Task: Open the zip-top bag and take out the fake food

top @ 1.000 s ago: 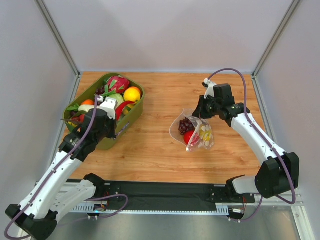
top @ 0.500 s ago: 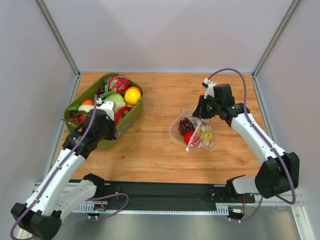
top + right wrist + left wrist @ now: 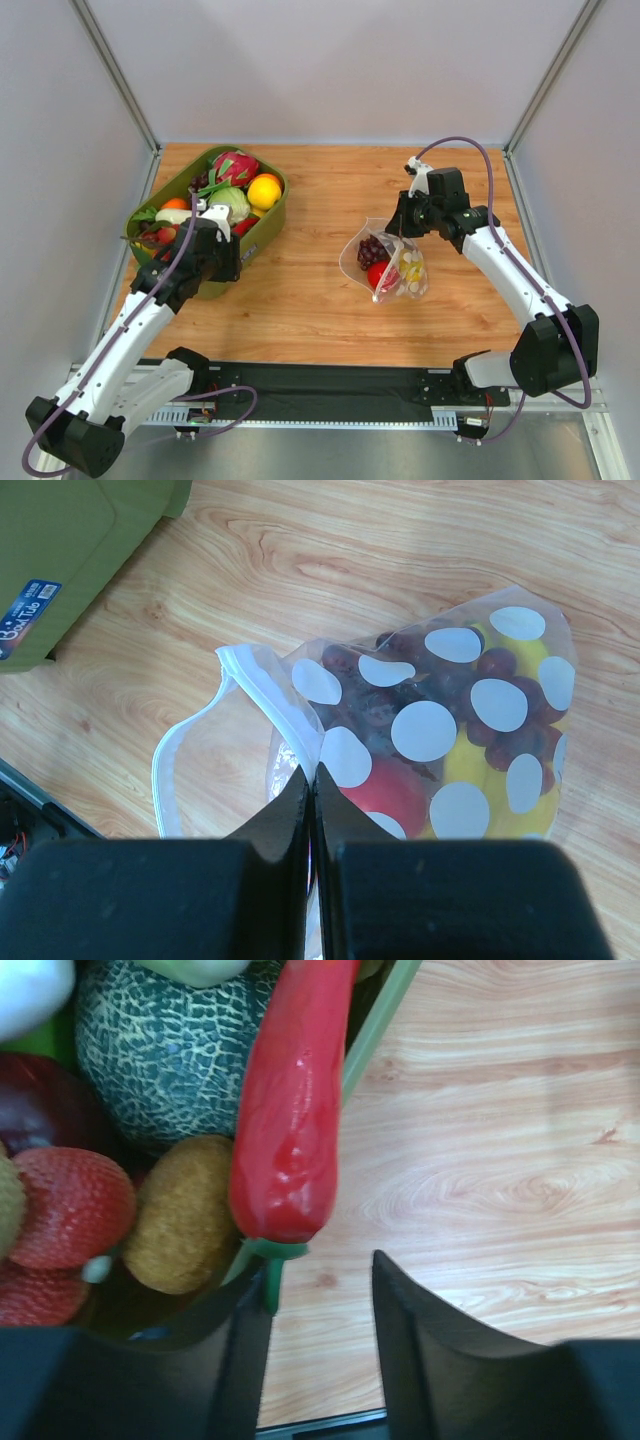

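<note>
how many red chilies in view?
1. The chili lies at the bin rim, just ahead of the open left gripper. The bag may hide more behind its dots and other fruit.

The left hand [image 3: 322, 1295] is spread apart; a red chili [image 3: 290, 1110] lies just ahead, a netted melon [image 3: 165, 1050] beyond-left, desk [image 3: 500, 1140] to the right.

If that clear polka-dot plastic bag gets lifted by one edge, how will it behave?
Likely floppy: the clear polka-dot zip-top bag creases and its white rim curls. The red and yellow toy fruit inside would probably slump to the lowest corner.
</note>
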Available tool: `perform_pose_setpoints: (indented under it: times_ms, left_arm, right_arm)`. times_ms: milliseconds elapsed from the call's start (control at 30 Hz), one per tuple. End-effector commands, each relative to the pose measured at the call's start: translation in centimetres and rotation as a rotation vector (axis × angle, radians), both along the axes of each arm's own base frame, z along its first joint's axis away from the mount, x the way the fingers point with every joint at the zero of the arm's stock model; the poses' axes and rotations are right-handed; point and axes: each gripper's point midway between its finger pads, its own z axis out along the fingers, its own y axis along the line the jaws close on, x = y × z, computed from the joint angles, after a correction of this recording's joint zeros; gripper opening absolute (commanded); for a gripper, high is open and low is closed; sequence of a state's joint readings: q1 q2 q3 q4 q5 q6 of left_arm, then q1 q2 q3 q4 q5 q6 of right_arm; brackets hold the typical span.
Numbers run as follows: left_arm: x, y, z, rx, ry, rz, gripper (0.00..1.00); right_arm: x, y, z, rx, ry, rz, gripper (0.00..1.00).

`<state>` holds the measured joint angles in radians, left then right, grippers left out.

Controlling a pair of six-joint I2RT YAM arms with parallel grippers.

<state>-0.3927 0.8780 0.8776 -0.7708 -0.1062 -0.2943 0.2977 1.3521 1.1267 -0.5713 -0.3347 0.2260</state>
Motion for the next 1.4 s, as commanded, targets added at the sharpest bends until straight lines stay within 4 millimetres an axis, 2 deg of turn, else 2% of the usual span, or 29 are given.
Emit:
perform_pose_setpoints:
  times_ms: [0,133,333,467,600,800,933,1000,1200,1367]
  left_arm:
    - [0.5,1.1,0.9,0.022,-0.032,0.052,0.55]
    - [0.7,1.2,1.2,0.025,-0.044,0.056,0.69]
    - [1.3,0.6,3.2,-0.006,-0.103,0.038,0.84]
    - [1.4,-0.2,5.2,-0.054,-0.150,0.005,0.86]
    - [1.1,-0.5,6.0,-0.079,-0.163,-0.007,0.86]
    - [0.7,0.5,6.3,-0.049,-0.163,0.032,0.90]
    - [0.9,1.7,8.0,-0.007,-0.221,0.057,0.92]
    - [1.0,1.6,8.8,-0.008,-0.247,0.047,0.92]
    - [2.0,-0.7,12.0,-0.072,-0.330,-0.065,0.98]
    - [3.4,-4.4,13.8,-0.113,-0.360,-0.184,0.99]
  right_arm:
    - [0.6,0.0,1.8,0.010,-0.061,0.007,0.00]
    - [0.6,-0.1,1.8,0.010,-0.061,0.007,0.00]
    - [0.6,0.0,1.9,0.013,-0.064,0.010,0.00]
    - [0.6,0.0,1.8,0.017,-0.061,0.008,0.00]
    - [0.6,0.1,1.8,0.018,-0.057,0.011,0.00]
    - [0.5,0.3,1.8,0.026,-0.057,0.017,0.00]
    - [0.5,0.3,1.8,0.029,-0.056,0.017,0.00]
    - [0.5,0.2,1.8,0.028,-0.057,0.018,0.00]
    - [0.4,0.2,1.9,0.031,-0.059,0.016,0.00]
    - [0.4,0.3,2.0,0.039,-0.057,0.013,0.00]
